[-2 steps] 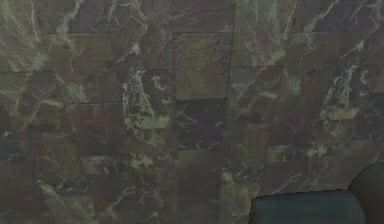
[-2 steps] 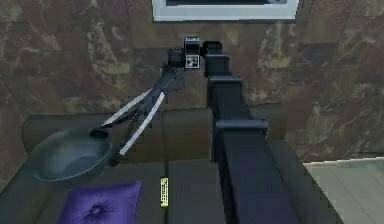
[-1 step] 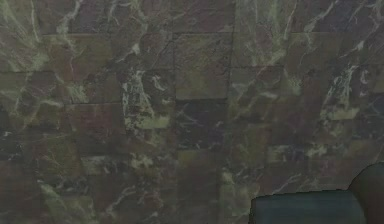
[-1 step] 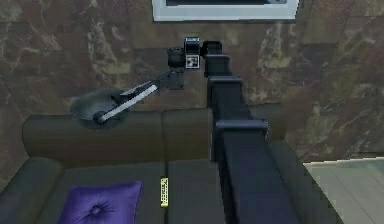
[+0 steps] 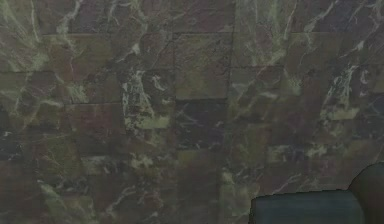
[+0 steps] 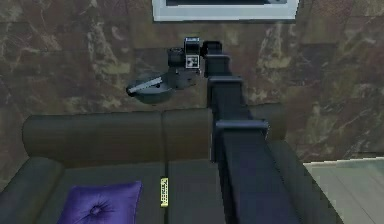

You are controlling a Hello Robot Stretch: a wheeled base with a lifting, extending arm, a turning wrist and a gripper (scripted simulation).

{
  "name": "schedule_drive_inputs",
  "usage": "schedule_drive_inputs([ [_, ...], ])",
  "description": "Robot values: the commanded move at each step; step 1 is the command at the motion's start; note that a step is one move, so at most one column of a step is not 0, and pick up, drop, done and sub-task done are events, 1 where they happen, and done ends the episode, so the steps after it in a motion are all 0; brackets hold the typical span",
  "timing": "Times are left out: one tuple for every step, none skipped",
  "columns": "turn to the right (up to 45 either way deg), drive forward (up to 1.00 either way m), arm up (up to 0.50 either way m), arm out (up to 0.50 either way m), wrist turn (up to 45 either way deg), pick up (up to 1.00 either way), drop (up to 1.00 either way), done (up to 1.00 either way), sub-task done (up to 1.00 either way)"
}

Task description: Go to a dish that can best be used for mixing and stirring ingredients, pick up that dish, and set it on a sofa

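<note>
Lying below and left of the gripper (image 6: 162,78), a purple cushion (image 6: 100,205) sits on the sofa (image 6: 110,135). The grey bowl (image 6: 150,93) hangs held at the gripper's far end, clear above the sofa back, with the arm (image 6: 238,125) to the right.

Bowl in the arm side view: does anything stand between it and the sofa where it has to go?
Nothing visible does. The bowl hangs at the end effector above the sofa. A purple cushion and a thin yellow-green strip lie lower on the seat.
</note>
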Motion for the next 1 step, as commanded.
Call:
schedule_drive_inputs([
  [0.0,0.00,0.00,0.00,21.0,0.00,0.00,0.00,0.00],
])
